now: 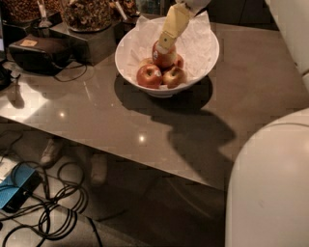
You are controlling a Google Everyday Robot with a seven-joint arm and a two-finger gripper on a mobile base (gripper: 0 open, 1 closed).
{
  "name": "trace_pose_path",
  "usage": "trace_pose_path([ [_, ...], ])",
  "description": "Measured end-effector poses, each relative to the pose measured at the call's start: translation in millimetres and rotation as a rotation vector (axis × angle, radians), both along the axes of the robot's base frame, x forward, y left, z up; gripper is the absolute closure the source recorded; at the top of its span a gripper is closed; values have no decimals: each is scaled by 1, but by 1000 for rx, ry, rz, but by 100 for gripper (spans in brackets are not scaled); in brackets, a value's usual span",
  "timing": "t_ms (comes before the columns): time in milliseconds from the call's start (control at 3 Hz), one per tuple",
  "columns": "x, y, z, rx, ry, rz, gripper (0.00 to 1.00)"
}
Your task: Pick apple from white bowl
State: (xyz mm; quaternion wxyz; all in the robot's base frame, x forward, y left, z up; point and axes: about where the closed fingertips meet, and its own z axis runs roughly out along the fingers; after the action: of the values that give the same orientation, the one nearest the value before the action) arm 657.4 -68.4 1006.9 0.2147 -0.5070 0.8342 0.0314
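Observation:
The white bowl (205, 58), lined with crinkled white paper, stands on the far middle of the dark table (96, 113). The apple (164, 58), red with a small pale sticker, lies on top of the pile in it. A darker red apple (148, 75) and a smaller yellowish one (174, 76) lie in front of it. My gripper (165, 45), on a pale yellowish arm, reaches down from above into the bowl and its tip rests on the top of the apple.
A black headset-like device (38, 52) and a black stand with jars of snacks (87, 14) sit at the table's far left. Cables (43, 207) and a blue box (17, 187) lie on the floor. My white body (270, 183) fills the lower right.

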Motion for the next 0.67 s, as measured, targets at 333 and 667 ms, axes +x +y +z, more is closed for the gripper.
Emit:
trace_pose_path([
  [333,6,9,-8,-15,14,9,13],
  [667,9,16,-16,-22,28,14,14],
])
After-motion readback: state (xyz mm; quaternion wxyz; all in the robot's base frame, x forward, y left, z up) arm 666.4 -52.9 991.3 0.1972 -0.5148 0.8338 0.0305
